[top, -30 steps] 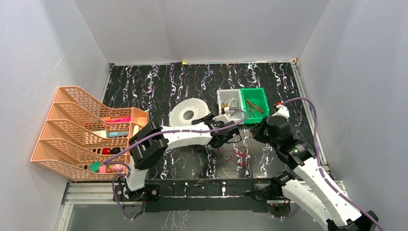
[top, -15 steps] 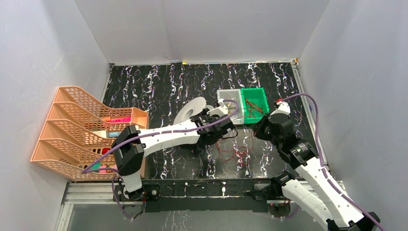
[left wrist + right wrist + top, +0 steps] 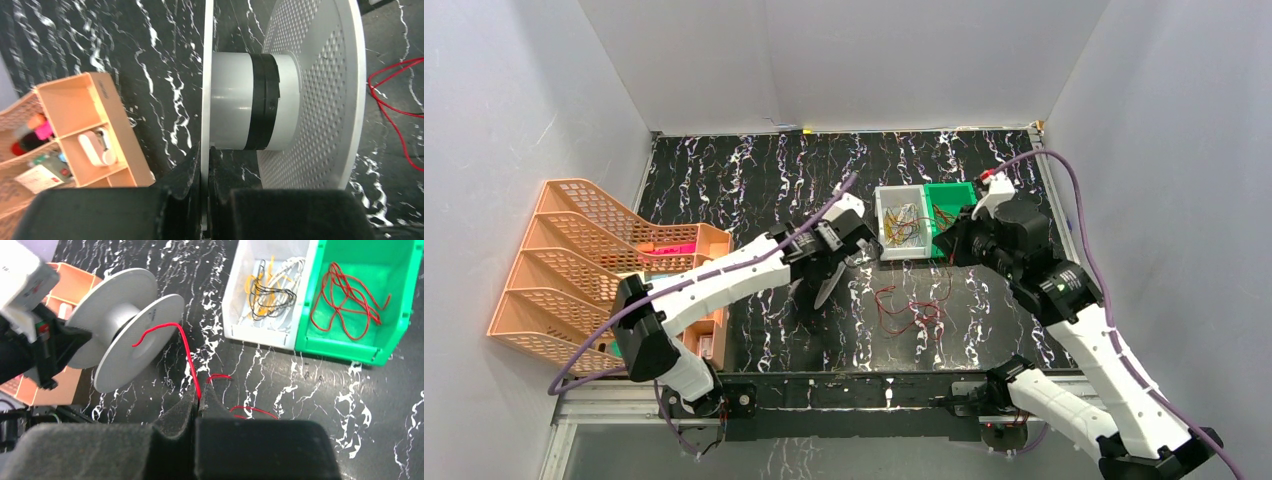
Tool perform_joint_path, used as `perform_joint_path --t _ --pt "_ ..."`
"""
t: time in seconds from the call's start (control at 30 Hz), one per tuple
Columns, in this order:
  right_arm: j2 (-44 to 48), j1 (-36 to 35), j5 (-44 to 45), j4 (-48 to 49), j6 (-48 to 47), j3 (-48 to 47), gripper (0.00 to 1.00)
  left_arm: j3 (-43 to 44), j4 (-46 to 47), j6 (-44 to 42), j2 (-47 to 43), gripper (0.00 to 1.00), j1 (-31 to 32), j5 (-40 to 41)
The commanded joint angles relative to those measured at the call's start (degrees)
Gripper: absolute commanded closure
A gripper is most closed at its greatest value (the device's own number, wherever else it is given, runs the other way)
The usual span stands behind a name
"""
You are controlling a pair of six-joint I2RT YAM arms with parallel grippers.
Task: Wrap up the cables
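A tangle of thin red cables [image 3: 912,308] lies on the black marbled table in front of the bins. My right gripper [image 3: 199,399] is shut on one red cable strand [image 3: 189,352], which arches up and left toward the spool; in the top view this gripper [image 3: 948,248] hangs above the tangle, near the green bin. My left gripper [image 3: 204,161] is shut on the thin rim of one flange of a white perforated spool [image 3: 320,90] and holds it on edge. The spool also shows in the right wrist view [image 3: 131,325] and, edge-on, in the top view [image 3: 828,284].
A white bin [image 3: 882,232] holds short yellowish and black wires. A green bin [image 3: 967,193] beside it holds more red wire. An orange tiered organizer [image 3: 574,250] with small items stands at the left. Grey walls enclose the table.
My left gripper has lifted the spool higher and tipped it further on edge. My right gripper has risen toward the bins with the red strand in it.
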State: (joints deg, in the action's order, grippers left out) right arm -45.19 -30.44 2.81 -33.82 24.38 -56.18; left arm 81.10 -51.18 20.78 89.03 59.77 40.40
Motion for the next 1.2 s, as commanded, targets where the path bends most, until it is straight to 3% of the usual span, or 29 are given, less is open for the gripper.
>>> perform_joint_path --t 0.0,0.23,0.6,0.8,1.17 --pt "-2.22 0.14 -7.28 -2.62 -6.64 -7.05 1.00 -0.18 -0.94 3.92 -5.32 1.00 -4.83 -11.21" --pt "-7.03 0.20 -20.59 -4.73 -12.11 -12.95 1.00 -2.72 1.20 5.68 -7.17 1.00 -7.33 -20.56" --pt "-15.21 0.21 -26.69 -6.51 -14.85 -16.21 1.00 -5.01 2.37 5.02 -6.07 1.00 -7.47 -22.86" --pt "-17.74 0.17 -29.00 -6.14 -15.41 -16.03 1.00 -6.34 3.72 3.04 -7.00 0.86 -7.47 -23.68" --pt "-19.20 0.13 -29.22 -6.35 -15.96 -17.27 1.00 -6.07 3.97 2.10 -7.49 0.77 -7.47 -24.41"
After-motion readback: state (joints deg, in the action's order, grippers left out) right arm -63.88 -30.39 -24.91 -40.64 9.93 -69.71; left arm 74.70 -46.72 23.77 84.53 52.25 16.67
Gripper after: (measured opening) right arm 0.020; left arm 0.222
